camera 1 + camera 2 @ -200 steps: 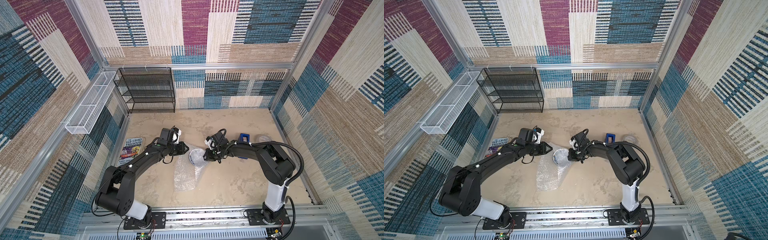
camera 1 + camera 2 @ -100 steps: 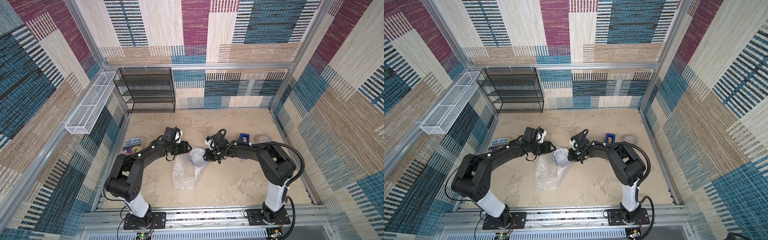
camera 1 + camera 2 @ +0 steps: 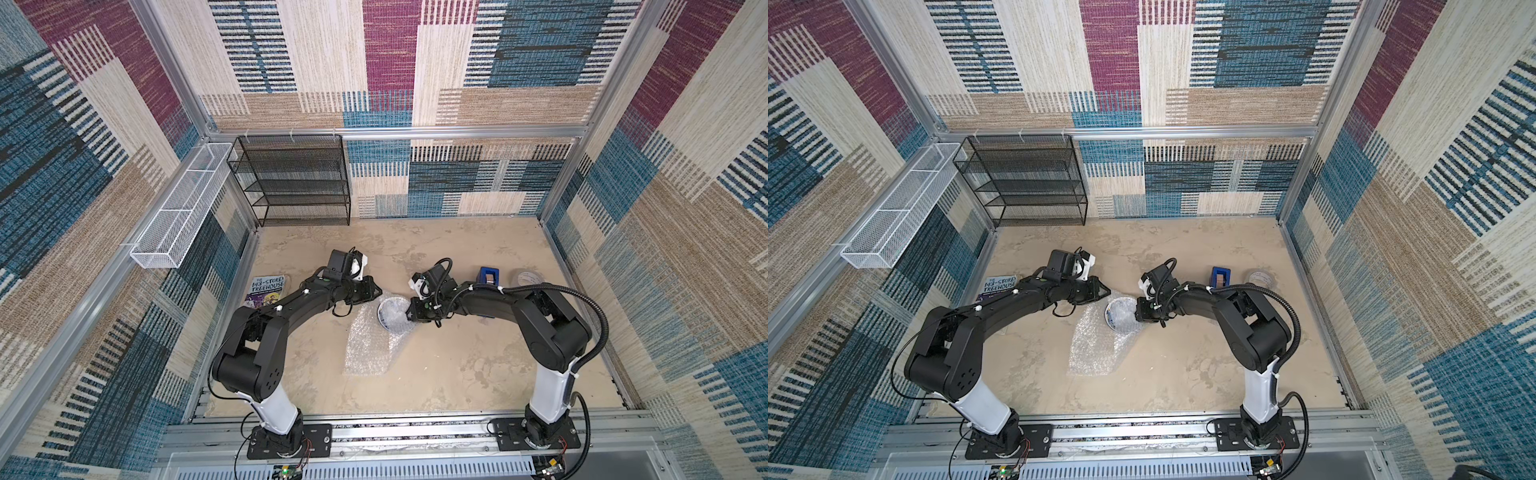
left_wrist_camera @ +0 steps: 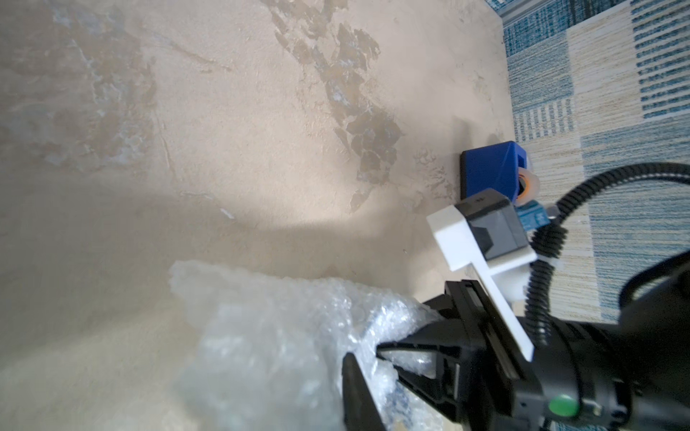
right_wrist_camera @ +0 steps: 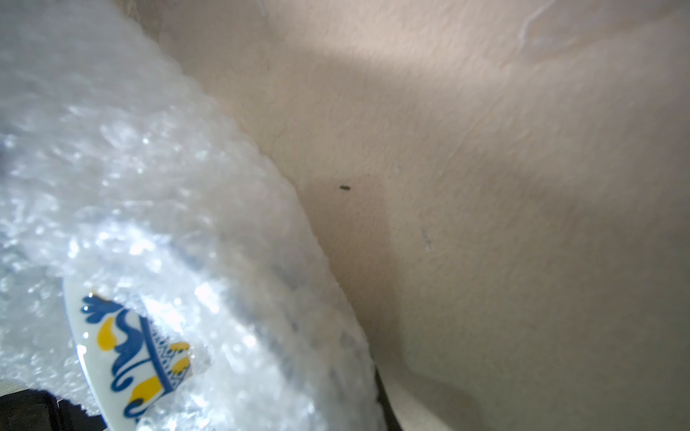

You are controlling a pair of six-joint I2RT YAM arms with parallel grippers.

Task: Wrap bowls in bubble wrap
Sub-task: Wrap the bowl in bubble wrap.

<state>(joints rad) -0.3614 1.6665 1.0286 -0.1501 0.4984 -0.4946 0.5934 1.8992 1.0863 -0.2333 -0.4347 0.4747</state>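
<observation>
Bowl [image 3: 385,318] is only half covered so far. Starting at the right fingers [image 3: 412,314]: they're clamped nearly all the way down on a fold of bubble wrap [image 3: 368,353] pulled over the bowl's right rim, and that hasn't budged in the last second. Can't tell if the rim itself is in the pinch too, since the right wrist view just shows wrap draped over the blue-and-yellow pattern. The left fingers [image 3: 376,291] sit just off the bowl's far-left rim, tips about where they were a second ago. They're nearly closed on the bubble wrap, as the bottom of their own wrist view shows, though I honestly can't tell whether they're still closing. What did change is the arm behind them: its elbow and shoulder have shifted inward, so it now comes at the bowl from a tighter angle. Further out, the rest of the sheet trails loose across the surface [image 3: 457,365] toward the robot's side, with the bowl resting on its far end. My read: right side pinned, left half still bare, so the left arm looks set up to grab wrap and fold it across.
</observation>
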